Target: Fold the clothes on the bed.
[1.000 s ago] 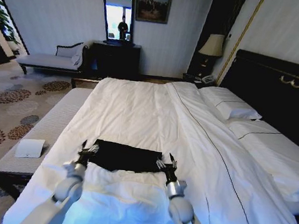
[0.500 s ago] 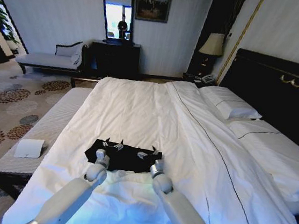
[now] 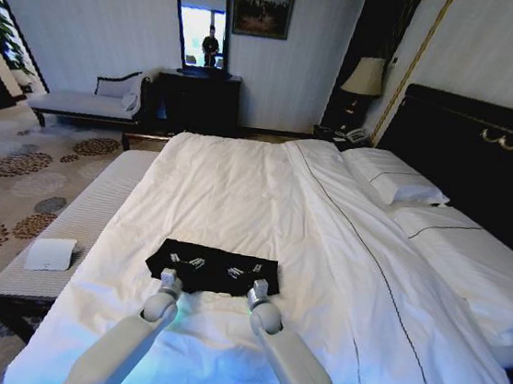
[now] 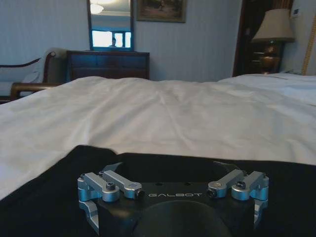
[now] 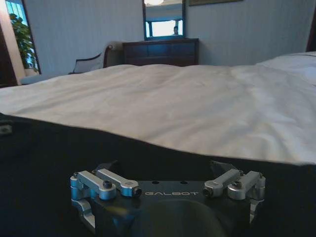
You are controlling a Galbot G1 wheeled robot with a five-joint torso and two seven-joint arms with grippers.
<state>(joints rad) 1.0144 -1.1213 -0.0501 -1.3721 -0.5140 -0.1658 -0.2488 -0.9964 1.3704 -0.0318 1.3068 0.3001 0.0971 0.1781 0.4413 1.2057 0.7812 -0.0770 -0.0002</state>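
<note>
Bed [image 3: 239,181]: large, white sheets and duvet, dark headboard on the right side, pillows near it.

Black T-shirt [image 3: 215,269]: folded to a flat wide band, lying across the near part of the bed, on the white duvet. Also seen under each wrist camera as dark fabric [image 4: 44,197] [image 5: 49,158].

Left gripper [image 3: 185,262]: down on the left half of the black T-shirt, near its front edge. Fingers spread open, flat against the fabric; linkage arms wide apart in the left wrist view [image 4: 174,170]. Nothing pinched between them.

Right gripper [image 3: 245,269]: down on the right half of the black T-shirt, just beside the left gripper. Fingers also spread open, resting on the fabric; same wide stance in the right wrist view [image 5: 167,168].

Shirt relative to grippers: directly under both, reaching past them to the left and to the right; far edge beyond the fingertips, then bare white duvet.

Both arms: coming from the bottom of the head view, close together, converging toward the shirt.
</note>
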